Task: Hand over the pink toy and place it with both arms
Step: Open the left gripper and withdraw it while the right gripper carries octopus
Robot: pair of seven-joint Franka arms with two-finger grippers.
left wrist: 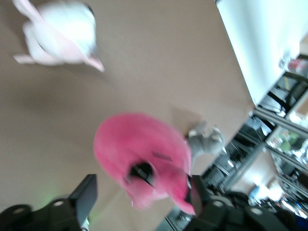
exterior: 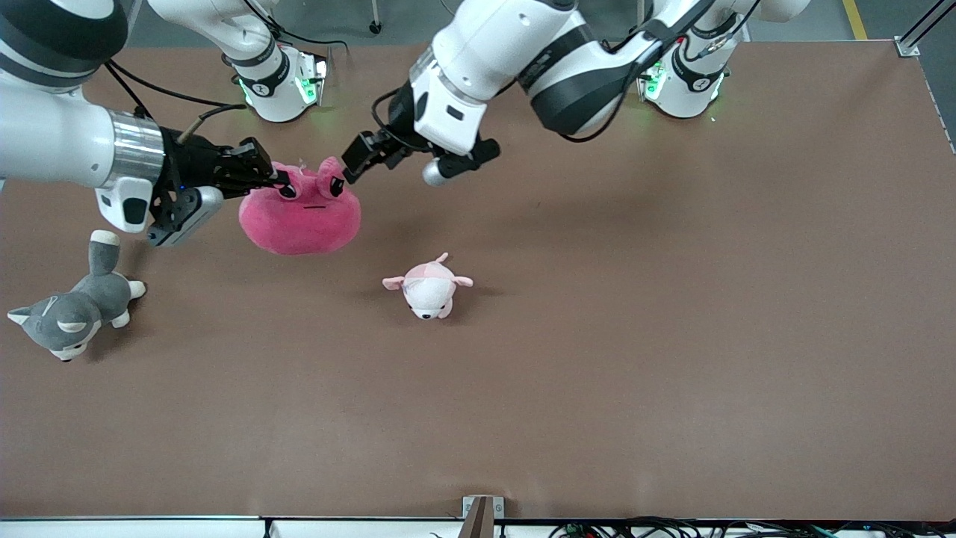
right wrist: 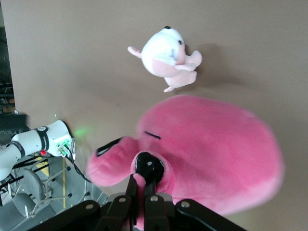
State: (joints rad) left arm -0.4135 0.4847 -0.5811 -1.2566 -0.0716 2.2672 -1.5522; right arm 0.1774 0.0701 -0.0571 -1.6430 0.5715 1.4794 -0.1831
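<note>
The hot-pink toy (exterior: pixel 302 217) hangs over the table toward the right arm's end, face to the front camera. My right gripper (exterior: pixel 278 178) is shut on one of its eye stalks; in the right wrist view the fingers (right wrist: pixel 145 185) pinch the pink plush (right wrist: pixel 211 154) just below the dark eye. My left gripper (exterior: pixel 352 168) stands open at the toy's other eye stalk. In the left wrist view that stalk of the pink toy (left wrist: pixel 139 149) lies between the spread jaws of the left gripper (left wrist: pixel 141 195), close to one finger.
A small pale pink-and-white plush (exterior: pixel 427 288) lies on the table nearer the front camera than the toy. A grey-and-white husky plush (exterior: pixel 71 310) lies at the right arm's end. The brown table (exterior: pixel 672 299) stretches bare toward the left arm's end.
</note>
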